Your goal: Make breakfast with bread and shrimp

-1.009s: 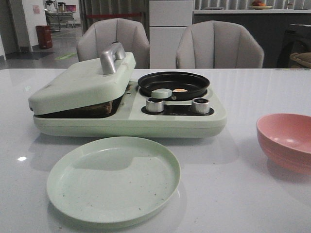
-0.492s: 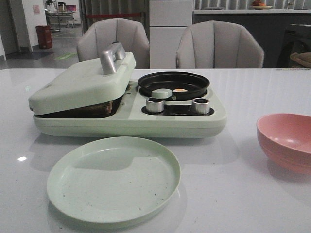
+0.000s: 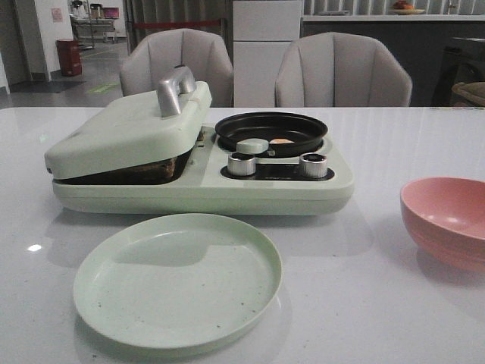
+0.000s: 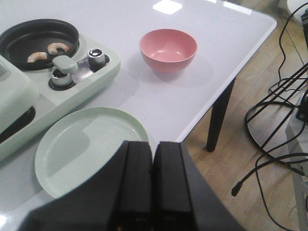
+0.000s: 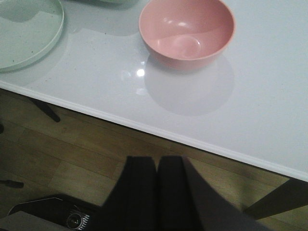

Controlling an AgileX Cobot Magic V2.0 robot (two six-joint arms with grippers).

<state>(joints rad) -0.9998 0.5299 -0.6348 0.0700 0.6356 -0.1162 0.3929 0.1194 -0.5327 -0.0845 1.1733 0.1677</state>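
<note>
Cooking looks to be underway: the pale green breakfast maker [image 3: 201,178] sits mid-desk with its hinged lid [image 3: 129,129] down over the left griddle, a brown edge of the bread [image 3: 155,168] showing in the gap under it. In the black round pan [image 3: 270,131] on the maker's far right lie two pieces of the shrimp [image 4: 47,51], curled, side by side. An empty green plate [image 3: 177,279] sits just near of the maker; an empty pink bowl [image 3: 445,219] stands well apart at right.

Both arms are parked off the near desk edge. The left hand [image 4: 152,185] is clenched, pads together, nothing between them, hovering short of the plate's near rim. The right hand [image 5: 157,192] is likewise clenched and empty, out over the floor, near of the bowl.

Likely step: lift the lid by its silver handle [image 3: 175,87] and move the bread to the plate. To do it well, the left hand should release first, come at the handle from above and across its narrow span, then swing the lid up along the hinge arc instead of pulling straight up, or the whole maker may drag. The plate is close, so the lift path should stay high.
</note>
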